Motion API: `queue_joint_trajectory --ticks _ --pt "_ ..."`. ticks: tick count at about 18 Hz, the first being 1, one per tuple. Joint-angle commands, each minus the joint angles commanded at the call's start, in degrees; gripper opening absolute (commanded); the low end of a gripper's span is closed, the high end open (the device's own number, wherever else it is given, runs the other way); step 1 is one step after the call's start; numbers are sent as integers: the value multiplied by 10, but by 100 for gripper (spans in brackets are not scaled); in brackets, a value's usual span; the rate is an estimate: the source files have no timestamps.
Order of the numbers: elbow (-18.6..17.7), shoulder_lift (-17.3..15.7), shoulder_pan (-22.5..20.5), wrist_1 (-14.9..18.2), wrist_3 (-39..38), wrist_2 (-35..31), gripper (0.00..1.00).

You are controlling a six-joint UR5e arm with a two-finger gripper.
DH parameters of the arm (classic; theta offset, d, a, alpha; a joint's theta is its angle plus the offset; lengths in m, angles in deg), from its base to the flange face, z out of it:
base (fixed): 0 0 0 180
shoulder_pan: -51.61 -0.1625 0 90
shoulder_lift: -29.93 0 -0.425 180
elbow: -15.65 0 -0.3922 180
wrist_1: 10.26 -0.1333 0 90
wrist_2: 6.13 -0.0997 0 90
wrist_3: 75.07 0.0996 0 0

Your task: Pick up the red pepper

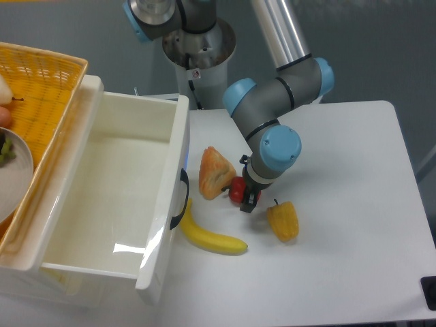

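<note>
**Red pepper at the gripper, centre of frame**

The red pepper (pixel 238 190) sits on the white table (pixel 340 259), touching the pastry (pixel 215 172) on its left. The gripper (pixel 247 198) is down over it; whether it is clamped cannot be told. A yellow pepper (pixel 283 221) and banana (pixel 210 236) lie nearby.

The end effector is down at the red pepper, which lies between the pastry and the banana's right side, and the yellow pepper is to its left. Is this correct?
Not quite. In the camera view the yellow pepper lies to the right of the red pepper, not the left. The end effector is at the red pepper, beside the pastry and above the banana.
</note>
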Motion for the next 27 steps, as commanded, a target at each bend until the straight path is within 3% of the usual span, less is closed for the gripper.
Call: queue_joint_trajectory --ticks 11,14,20,27 --pt "5 0 -1 1 -27 4 67" --pt "10 -2 -1 2 -71 5 59" --pt "36 -5 -2 3 -126 14 48" --pt "61 -35 -35 8 -150 11 46"
